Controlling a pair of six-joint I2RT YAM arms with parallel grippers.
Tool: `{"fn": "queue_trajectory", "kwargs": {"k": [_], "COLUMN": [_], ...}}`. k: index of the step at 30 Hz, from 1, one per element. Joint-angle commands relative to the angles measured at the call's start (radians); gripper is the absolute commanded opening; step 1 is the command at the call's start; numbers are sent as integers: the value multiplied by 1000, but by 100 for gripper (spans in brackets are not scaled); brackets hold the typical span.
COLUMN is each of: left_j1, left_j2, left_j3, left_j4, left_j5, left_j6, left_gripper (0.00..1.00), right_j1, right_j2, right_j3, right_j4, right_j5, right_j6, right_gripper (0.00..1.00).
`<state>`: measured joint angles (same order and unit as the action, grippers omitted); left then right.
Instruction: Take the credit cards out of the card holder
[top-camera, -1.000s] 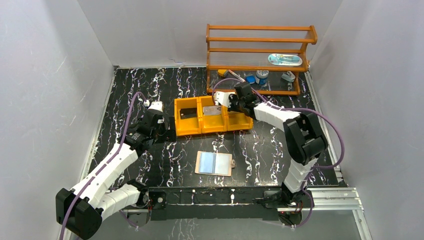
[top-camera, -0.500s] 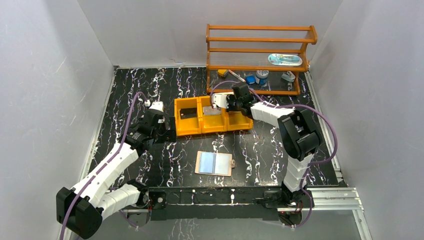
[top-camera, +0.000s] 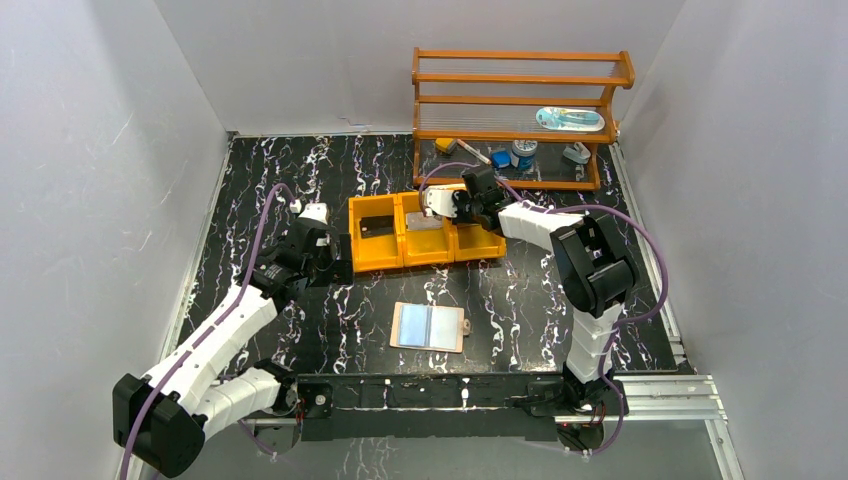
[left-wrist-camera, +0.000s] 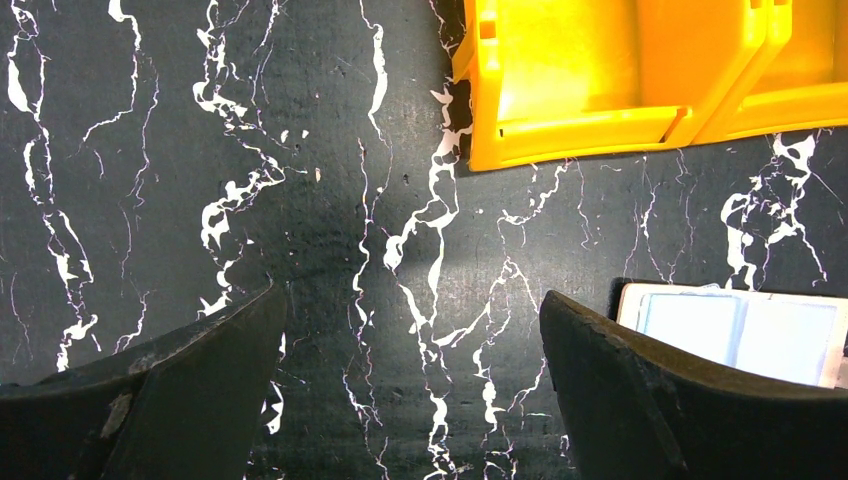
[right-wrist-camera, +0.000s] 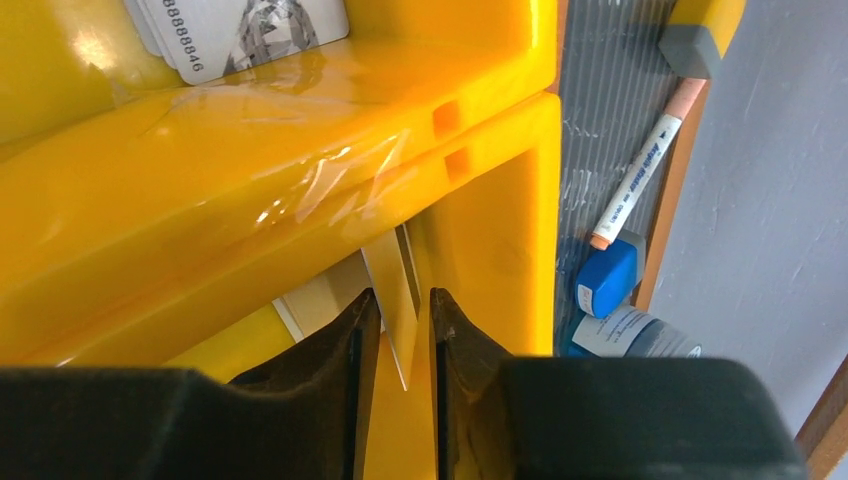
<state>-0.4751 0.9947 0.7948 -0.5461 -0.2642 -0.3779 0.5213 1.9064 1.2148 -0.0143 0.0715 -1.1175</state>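
The card holder (top-camera: 430, 327) lies open and flat on the table near the front; its corner (left-wrist-camera: 735, 335) shows beyond my left gripper's right finger. My left gripper (top-camera: 333, 262) (left-wrist-camera: 410, 295) hovers wide open over bare table, left of the orange tray (top-camera: 380, 262). My right gripper (top-camera: 443, 205) (right-wrist-camera: 403, 298) reaches into the tray's right compartment. A tan credit card (right-wrist-camera: 393, 270) stands tilted between its slightly parted fingers, with a gap on the right side. A grey numbered credit card (right-wrist-camera: 240, 30) (top-camera: 425, 222) lies in the middle compartment.
A wooden rack (top-camera: 520, 100) stands at the back right, close behind the tray. On its lowest shelf are a marker (right-wrist-camera: 640, 175), a blue item (right-wrist-camera: 605, 278) and a small jar. The tray wall (right-wrist-camera: 250, 180) fills most of the right wrist view.
My right gripper has shifted slightly left over the tray and its jaws have parted from shut. The left arm and the card holder have not moved.
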Motion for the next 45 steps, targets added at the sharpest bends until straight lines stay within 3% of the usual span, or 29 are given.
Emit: {"fn": "queue_trajectory", "kwargs": {"k": [1, 4, 22, 30, 35, 42, 45], "left_j1": [3, 3, 3, 3, 3, 2, 3], "left_j2": [2, 1, 11, 10, 19, 36, 37], "left_j3": [8, 7, 9, 7, 7, 8, 9], "left_j4": [7, 6, 6, 6, 7, 6, 5], "left_j5": [7, 6, 21, 19, 26, 33, 31], "left_j6": [12, 12, 14, 14, 14, 17, 17], "left_gripper": [98, 98, 98, 98, 98, 98, 98], "right_j1": [-4, -5, -6, -6, -6, -6, -6], "right_j2": [-44, -65, -151, -312, -393, -292, -236], "right_j3": [39, 31, -1, -12, -31, 91, 130], "right_j4": [-31, -32, 33, 72, -17, -345, -410], "right_j5": [-4, -13, -4, 42, 156, 89, 100], "right_j6": [32, 49, 220, 673, 1088, 1434, 1526], "right_gripper": [35, 42, 51, 58, 63, 52, 42]}}
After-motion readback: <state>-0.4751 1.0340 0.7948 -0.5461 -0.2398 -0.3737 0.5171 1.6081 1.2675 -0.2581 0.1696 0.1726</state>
